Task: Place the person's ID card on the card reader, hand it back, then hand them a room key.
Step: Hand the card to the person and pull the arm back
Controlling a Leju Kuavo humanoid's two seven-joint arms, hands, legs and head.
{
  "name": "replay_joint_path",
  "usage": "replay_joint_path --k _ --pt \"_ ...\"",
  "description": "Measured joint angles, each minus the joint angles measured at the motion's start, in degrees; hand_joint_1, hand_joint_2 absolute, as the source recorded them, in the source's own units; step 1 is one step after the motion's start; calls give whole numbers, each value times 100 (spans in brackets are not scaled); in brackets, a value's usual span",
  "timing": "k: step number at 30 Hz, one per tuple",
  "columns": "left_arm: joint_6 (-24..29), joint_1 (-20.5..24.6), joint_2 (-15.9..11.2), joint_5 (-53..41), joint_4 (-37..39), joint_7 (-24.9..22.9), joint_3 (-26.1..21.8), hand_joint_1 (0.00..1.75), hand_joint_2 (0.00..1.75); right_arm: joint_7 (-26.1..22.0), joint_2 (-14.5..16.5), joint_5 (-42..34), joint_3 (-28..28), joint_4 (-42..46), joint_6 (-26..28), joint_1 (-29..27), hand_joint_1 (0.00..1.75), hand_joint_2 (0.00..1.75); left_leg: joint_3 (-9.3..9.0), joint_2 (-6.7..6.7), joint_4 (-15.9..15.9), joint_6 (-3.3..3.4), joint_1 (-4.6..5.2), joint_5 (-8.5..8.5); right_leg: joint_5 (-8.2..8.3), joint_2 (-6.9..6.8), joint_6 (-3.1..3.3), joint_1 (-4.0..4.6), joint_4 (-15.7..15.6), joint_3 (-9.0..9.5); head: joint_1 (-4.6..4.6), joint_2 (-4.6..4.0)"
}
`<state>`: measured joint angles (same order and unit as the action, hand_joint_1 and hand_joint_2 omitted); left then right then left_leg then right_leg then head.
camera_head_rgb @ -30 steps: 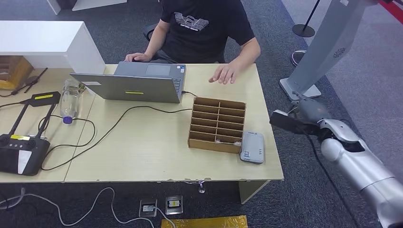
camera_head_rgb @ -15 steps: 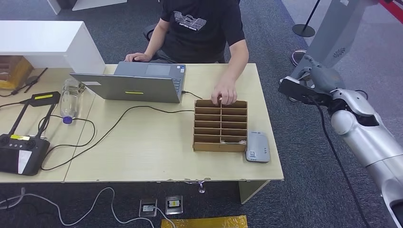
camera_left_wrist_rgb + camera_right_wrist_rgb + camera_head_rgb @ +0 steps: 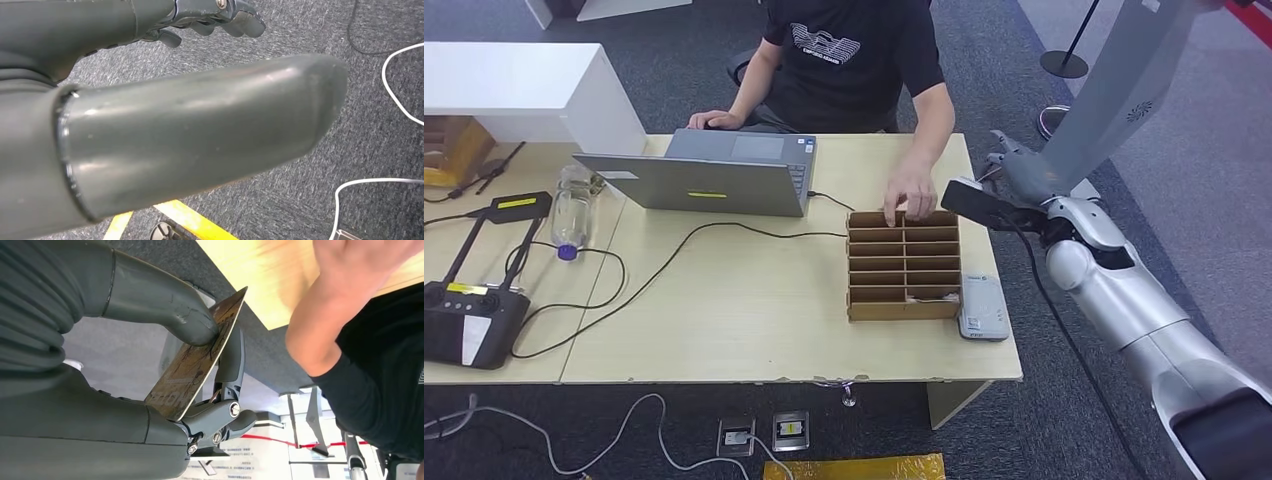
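My right hand (image 3: 1014, 185) hovers at the table's far right edge and pinches a dark card (image 3: 969, 203) that points toward the person. In the right wrist view the thumb presses the brownish printed card (image 3: 200, 360) against the fingers (image 3: 227, 365). The person's hand (image 3: 909, 205) rests on the far rim of the cardboard slot organizer (image 3: 904, 265), just left of the card. A grey card reader (image 3: 983, 307) lies against the organizer's near right corner. My left hand (image 3: 215, 15) hangs over grey carpet, fingers loosely curled, holding nothing.
An open laptop (image 3: 704, 180) with a black cable sits mid-table in front of the seated person (image 3: 854, 60). A plastic bottle (image 3: 571, 210) and a black controller (image 3: 469, 320) lie at the left. A grey stand (image 3: 1114, 90) rises behind my right arm.
My right hand rose from beside the table's near right side and swung in over its far right edge with the card. The person's hand reached the organizer; organizer and reader slid right.
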<state>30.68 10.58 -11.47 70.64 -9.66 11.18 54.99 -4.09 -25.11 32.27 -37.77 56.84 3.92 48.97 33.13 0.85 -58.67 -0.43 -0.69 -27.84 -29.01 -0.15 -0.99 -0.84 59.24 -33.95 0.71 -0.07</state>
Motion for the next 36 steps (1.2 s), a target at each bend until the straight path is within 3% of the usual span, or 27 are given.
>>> replay_joint_path --k 19,25,26,29,30,34,36 --pt "-24 50 11 -93 0 -149 2 0 0 -107 405 132 -85 -378 44 1 175 175 -1 -1 0 0 0 0 0 0 0 0 0 0 1 0" --pt "-7 49 11 -69 0 -150 2 0 0 -214 491 186 -84 -492 98 12 162 175 -1 -1 0 0 0 0 0 0 0 0 0 0 1 0" --pt "-5 49 11 -65 0 -150 2 0 0 -216 500 187 -84 -506 102 13 134 175 -1 -1 0 0 -1 0 0 0 0 0 0 0 0 0" --pt "2 48 12 -60 0 -150 2 0 0 -220 528 190 -84 -550 110 16 12 175 -1 0 0 0 -1 0 0 0 0 1 0 0 1 0" --pt "5 48 13 -58 0 -150 2 0 0 -222 538 196 -84 -568 116 17 0 175 0 0 0 0 -1 0 0 0 0 1 0 0 1 0" --pt "19 47 13 -49 0 -150 2 0 0 -224 579 209 -83 -634 192 18 0 0 -1 -1 0 0 0 0 0 0 0 0 0 0 1 0" --pt "25 45 14 -46 0 -150 2 0 0 -222 594 209 -82 -665 217 18 0 0 -1 -1 0 0 0 0 0 0 0 0 -1 0 1 0"
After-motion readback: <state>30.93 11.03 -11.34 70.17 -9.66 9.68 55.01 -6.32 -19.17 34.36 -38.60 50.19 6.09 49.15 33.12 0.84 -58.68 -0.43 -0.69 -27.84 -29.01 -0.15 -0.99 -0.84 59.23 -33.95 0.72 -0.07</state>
